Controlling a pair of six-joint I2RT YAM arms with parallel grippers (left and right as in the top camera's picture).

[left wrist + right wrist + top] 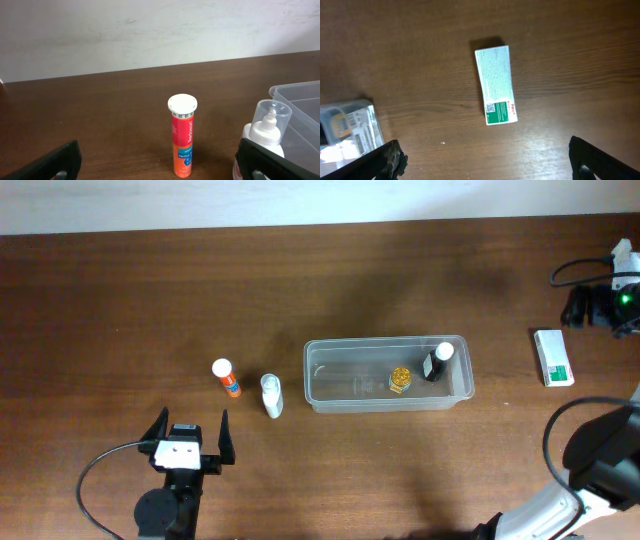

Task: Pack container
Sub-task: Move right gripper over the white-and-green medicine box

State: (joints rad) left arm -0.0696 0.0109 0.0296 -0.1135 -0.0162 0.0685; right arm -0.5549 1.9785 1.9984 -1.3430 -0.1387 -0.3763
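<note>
The container (388,373) is a clear rectangular tub right of the table's middle. In it are a small gold-capped jar (400,379) and a black bottle with a white cap (437,360). To its left stand an orange tube (227,377) and a white bottle (271,394). My left gripper (190,432) rests open near the front edge. In the left wrist view the orange tube (182,137) stands ahead between the fingers of my left gripper (157,160), untouched. My right gripper (485,160) hangs open above bare table, just short of a white and green box (495,84).
The white and green box (553,357) lies flat, right of the container. My black right gripper with a green light (605,300) and cables hangs at the far right. My right arm (600,455) fills the lower right corner. A container corner (350,127) shows in the right wrist view.
</note>
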